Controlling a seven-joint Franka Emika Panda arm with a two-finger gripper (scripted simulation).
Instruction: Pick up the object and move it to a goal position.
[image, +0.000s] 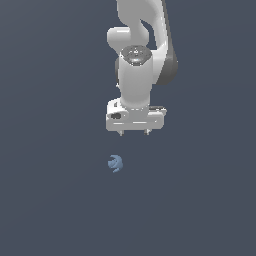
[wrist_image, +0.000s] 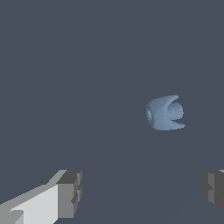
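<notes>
The object (image: 115, 163) is a small light-blue lump with swirled lobes, lying on the dark grey floor. It also shows in the wrist view (wrist_image: 165, 113). My white gripper (image: 134, 133) hangs above it and slightly toward the exterior view's right, well clear of it. In the wrist view its two grey fingertips (wrist_image: 70, 193) stand far apart with only floor between them, so my gripper (wrist_image: 142, 190) is open and holds nothing. The object lies ahead of the gap between the fingers, not inside it.
The white arm (image: 137, 55) rises out of the exterior view's top. A plain dark grey surface (image: 50, 200) fills everything else in both views.
</notes>
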